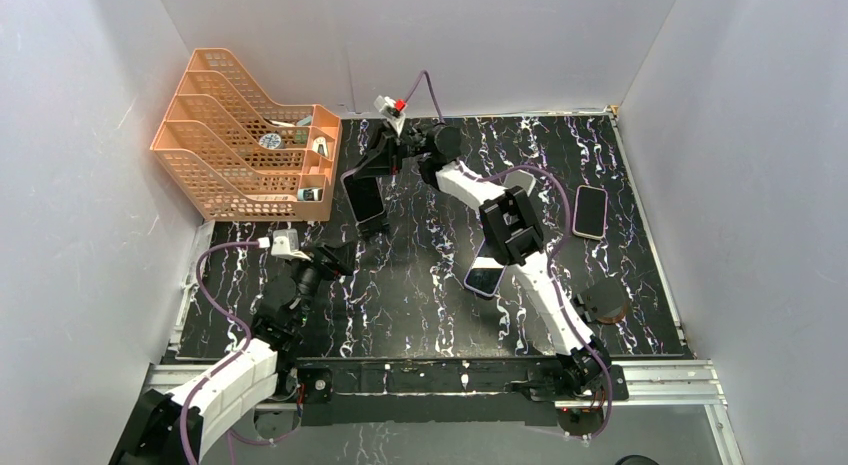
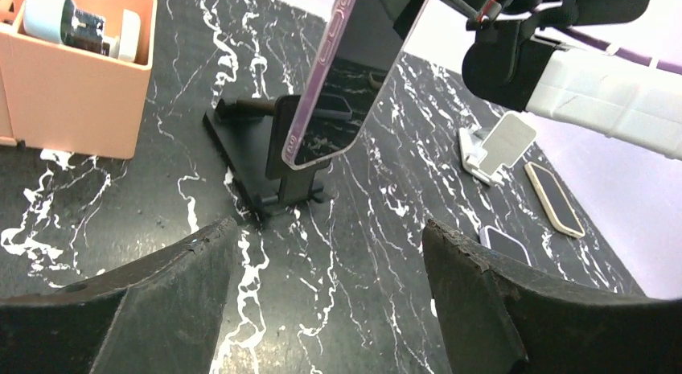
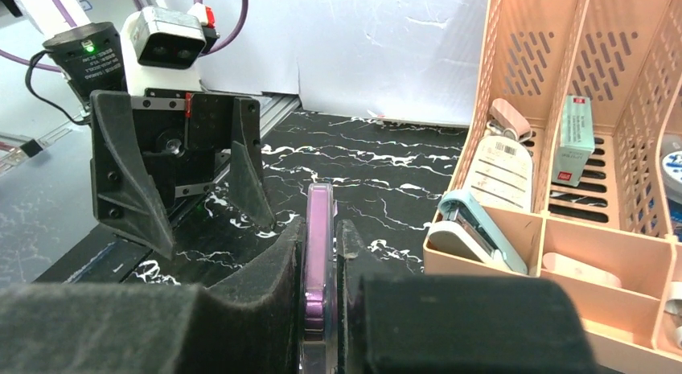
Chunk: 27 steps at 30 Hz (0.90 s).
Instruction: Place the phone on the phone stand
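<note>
Phone (image 2: 334, 84), purple-edged, seemingly stiff, light and slick, hangs near-upright just over the black stand (image 2: 245, 153) toward the far left; right gripper (image 3: 322, 257) jaws clamp its flat faces, left gripper (image 2: 330, 229) jaws gape empty above the surface (image 1: 420, 285)

Surface (image 1: 420, 285): black marble-look top, white veining, slight glare. Enclosed on three sides by plain pale grey panels: left wall (image 1: 70, 185), back wall (image 1: 450, 45), right wall (image 1: 750, 185). Aluminium rail (image 1: 660, 380) runs along the near edge, with a grey flat strip (image 1: 450, 435) just outside it. Orange slotted desk organiser (image 1: 230, 155) sits at the far-left corner, near the left wall. Lighting soft and even.
</note>
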Each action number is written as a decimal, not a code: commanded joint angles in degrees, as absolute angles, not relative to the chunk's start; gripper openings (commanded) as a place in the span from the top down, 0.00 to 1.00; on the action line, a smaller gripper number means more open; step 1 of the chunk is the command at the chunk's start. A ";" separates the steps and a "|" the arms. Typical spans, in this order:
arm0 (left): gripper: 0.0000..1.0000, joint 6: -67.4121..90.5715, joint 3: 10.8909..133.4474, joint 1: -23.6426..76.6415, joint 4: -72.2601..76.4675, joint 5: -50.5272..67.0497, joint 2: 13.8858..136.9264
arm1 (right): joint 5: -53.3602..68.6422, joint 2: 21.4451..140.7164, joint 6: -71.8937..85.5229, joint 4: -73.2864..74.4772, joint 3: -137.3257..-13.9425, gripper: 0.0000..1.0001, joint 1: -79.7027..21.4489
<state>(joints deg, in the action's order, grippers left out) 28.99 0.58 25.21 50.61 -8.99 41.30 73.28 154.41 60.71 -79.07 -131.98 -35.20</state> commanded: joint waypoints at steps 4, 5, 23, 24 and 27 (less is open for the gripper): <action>0.18 28.83 0.15 24.96 49.44 -10.08 41.26 | 71.29 156.20 53.73 -72.96 -135.66 0.99 -35.95; 0.18 28.83 0.11 24.96 49.47 -10.22 41.16 | 71.28 156.21 53.64 -72.95 -135.22 0.99 -35.84; 0.18 28.92 -0.31 24.96 49.12 -9.41 42.38 | 69.57 155.73 55.56 -76.29 -130.73 0.99 -33.57; 0.18 28.92 -0.19 24.96 49.14 -9.34 42.62 | 69.15 155.86 56.12 -77.08 -130.26 0.99 -33.63; 0.18 28.83 -0.13 24.96 49.14 -9.15 43.14 | 68.24 156.38 58.32 -80.01 -129.40 0.99 -33.70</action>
<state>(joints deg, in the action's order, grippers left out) 29.02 0.58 25.21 49.15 -8.82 42.70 71.92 157.14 55.88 -72.75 -129.86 -33.82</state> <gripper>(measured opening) 0.819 0.208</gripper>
